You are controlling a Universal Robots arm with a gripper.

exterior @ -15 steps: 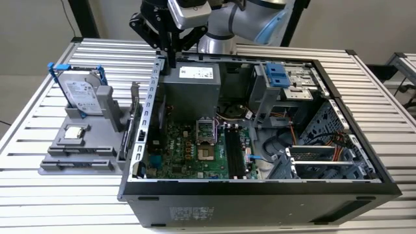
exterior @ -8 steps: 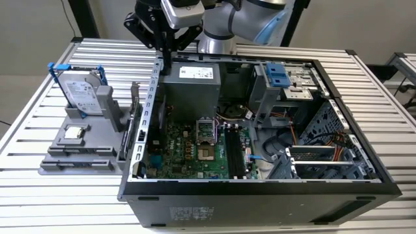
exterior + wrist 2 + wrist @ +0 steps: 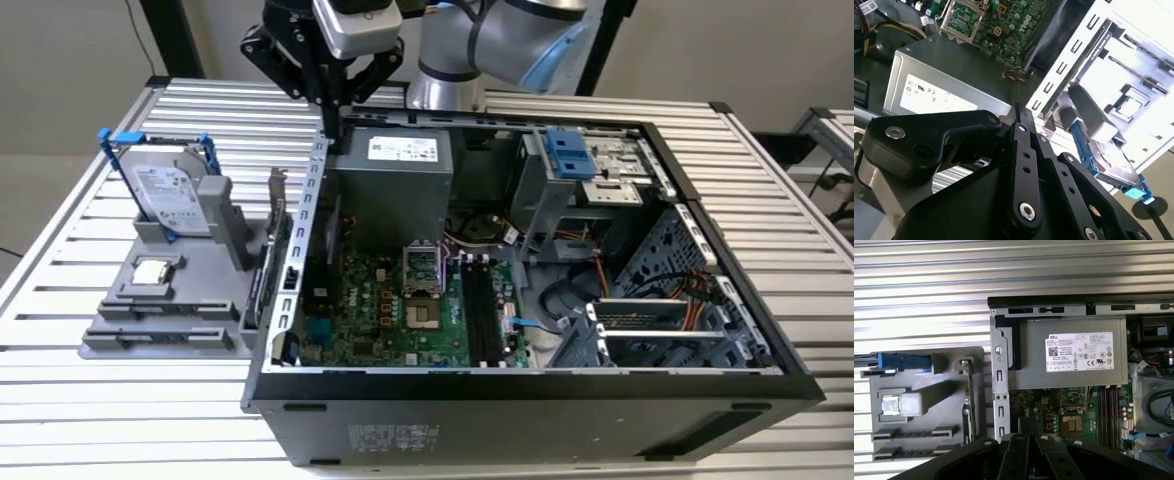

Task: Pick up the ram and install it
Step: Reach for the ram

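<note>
Grey rack (image 3: 944,400) beside the case (image 3: 534,400) appears to hold the ram (image 3: 914,433) on edge, long axis at right angles to the case's rear wall (image 3: 1054,302), well apart from the gripper (image 3: 334,100), closed empty over that wall's corner

I see a white printed label (image 3: 1080,352) on the power supply (image 3: 1029,355) and a pale sticker (image 3: 163,185) on the hard drive (image 3: 178,208).

Slatted metal table (image 3: 94,400) — open computer case (image 3: 534,420), grey parts holder (image 3: 160,335) beside it.
</note>
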